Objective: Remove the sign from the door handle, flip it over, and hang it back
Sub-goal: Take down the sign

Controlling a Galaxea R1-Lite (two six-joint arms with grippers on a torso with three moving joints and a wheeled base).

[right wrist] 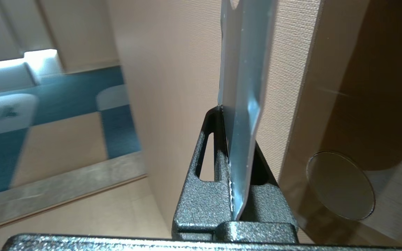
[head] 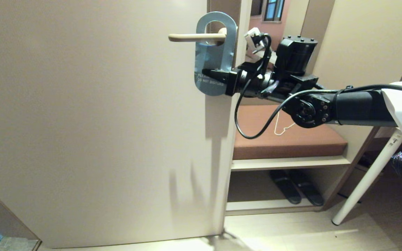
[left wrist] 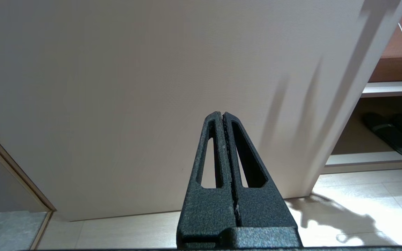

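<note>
Upper centre of the head view: sign (head: 212, 59) hooked by its round hole over the door handle (head: 195, 37), blue lettered face outward, lower half pinched flat by the right gripper (head: 212, 74) — probably to steer it along the lever. Right wrist view alone confirming the clamp: sign edge-on between closed fingers (right wrist: 209, 167). Left gripper (left wrist: 222, 115) pressed shut on nothing, parked low before the door (left wrist: 117, 87) — absent from the head view.

The door (head: 92, 122) backs the sign (head: 215, 59) closely; open room lies right, toward the shelf (head: 288, 162).
</note>
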